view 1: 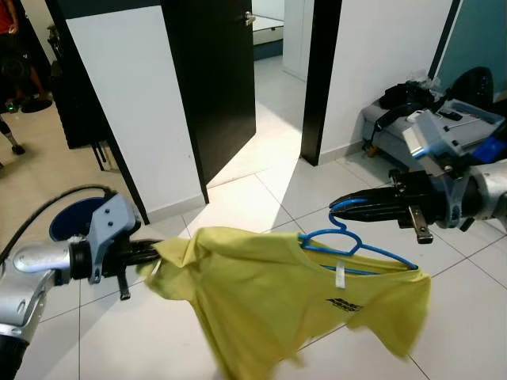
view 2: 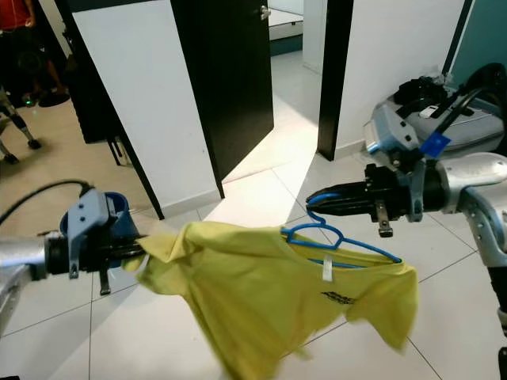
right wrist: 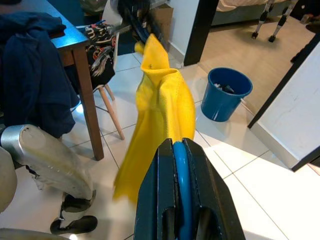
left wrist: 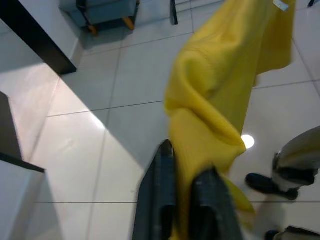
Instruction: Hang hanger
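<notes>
A yellow T-shirt point(view 1: 269, 297) hangs on a blue plastic hanger point(view 1: 356, 247) and is stretched in the air between my two arms. My right gripper point(view 1: 337, 203) is shut on the hanger's blue hook point(right wrist: 181, 165), holding it above the floor at the right. My left gripper point(view 1: 154, 252) is shut on the shirt's sleeve point(left wrist: 197, 145) at the left, pulling the cloth out sideways. The shirt's lower hem droops toward the white tiles.
A dark open door point(view 1: 214, 79) and a white partition point(view 1: 135, 87) stand ahead. A blue bucket point(right wrist: 225, 92) sits on the floor behind my left arm. Bags point(view 1: 412, 103) lie at the right wall. A wooden table point(right wrist: 70, 40) with clothes and a stool is nearby.
</notes>
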You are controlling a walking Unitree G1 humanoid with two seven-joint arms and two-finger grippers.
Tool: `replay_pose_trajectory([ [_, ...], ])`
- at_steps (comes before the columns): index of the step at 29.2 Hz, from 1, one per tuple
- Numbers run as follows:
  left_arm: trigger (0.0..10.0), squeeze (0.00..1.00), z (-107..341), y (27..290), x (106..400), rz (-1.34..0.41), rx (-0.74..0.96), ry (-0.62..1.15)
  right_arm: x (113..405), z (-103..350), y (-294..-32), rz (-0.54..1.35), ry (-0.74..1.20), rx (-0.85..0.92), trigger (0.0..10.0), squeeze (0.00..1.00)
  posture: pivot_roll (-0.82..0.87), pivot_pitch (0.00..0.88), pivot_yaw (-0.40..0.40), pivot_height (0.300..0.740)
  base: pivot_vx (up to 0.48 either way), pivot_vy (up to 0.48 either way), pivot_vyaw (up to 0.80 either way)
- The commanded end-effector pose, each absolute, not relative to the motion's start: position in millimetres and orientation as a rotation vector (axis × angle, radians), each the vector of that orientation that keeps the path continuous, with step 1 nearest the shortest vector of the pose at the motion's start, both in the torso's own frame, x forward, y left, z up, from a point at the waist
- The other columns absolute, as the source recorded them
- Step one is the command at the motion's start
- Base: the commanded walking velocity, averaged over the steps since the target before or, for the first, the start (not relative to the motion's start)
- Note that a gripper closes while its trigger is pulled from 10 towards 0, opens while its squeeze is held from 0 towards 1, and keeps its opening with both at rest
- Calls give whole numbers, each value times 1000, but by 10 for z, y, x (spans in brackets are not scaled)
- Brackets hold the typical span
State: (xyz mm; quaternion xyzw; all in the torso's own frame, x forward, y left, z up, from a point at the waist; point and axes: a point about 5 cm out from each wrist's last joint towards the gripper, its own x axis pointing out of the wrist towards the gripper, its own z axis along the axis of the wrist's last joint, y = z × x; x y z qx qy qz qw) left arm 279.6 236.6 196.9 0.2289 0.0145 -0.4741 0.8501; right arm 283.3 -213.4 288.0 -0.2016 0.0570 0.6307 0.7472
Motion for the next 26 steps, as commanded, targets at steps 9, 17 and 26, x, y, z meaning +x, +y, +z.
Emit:
replay_pose_trajectory([
  [9,10000,1000,1706,2561,2686,-1005,498,218,2848,3013,-2178,1370,69,-458,0,0,-102,0,49,740,0,0,0],
  [17,10000,0,2097,2383,2854,-926,569,-25,2794,2961,-2082,1451,93,-464,0,0,-105,0,51,740,0,0,0],
  [26,10000,0,2502,1859,2888,-1059,485,-283,2789,2808,-1894,1514,123,-481,0,0,-99,0,60,740,0,0,0],
])
